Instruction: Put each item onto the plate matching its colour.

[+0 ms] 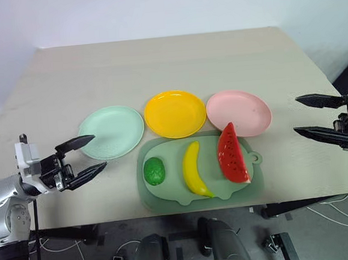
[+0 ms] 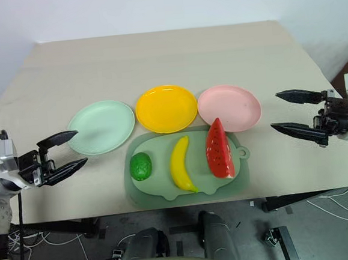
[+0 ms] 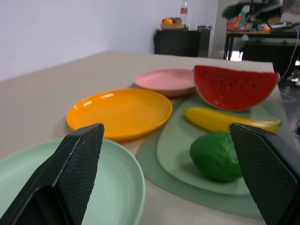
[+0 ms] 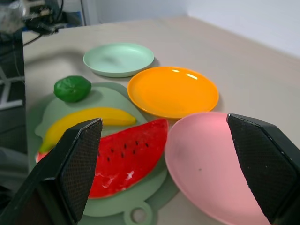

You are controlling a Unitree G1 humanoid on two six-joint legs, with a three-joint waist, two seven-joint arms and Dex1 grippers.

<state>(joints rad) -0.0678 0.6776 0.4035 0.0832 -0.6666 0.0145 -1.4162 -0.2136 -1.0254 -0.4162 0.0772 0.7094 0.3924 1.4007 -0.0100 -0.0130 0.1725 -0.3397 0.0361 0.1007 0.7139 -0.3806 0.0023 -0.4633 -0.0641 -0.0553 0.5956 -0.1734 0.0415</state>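
No readable text from where I sit.

I go over each feed and find no letters, numbers, brand marks or signs that I can make out. The plates, the toy foods and the cutting board (image 1: 167, 191) they lie on are plain coloured plastic, and the black marks on the watermelon wedge (image 1: 231, 155) are painted seeds, not characters. In the left wrist feed a bottle (image 3: 183, 10) stands on a far cabinet, but it is too small and blurred for me to read anything on it.
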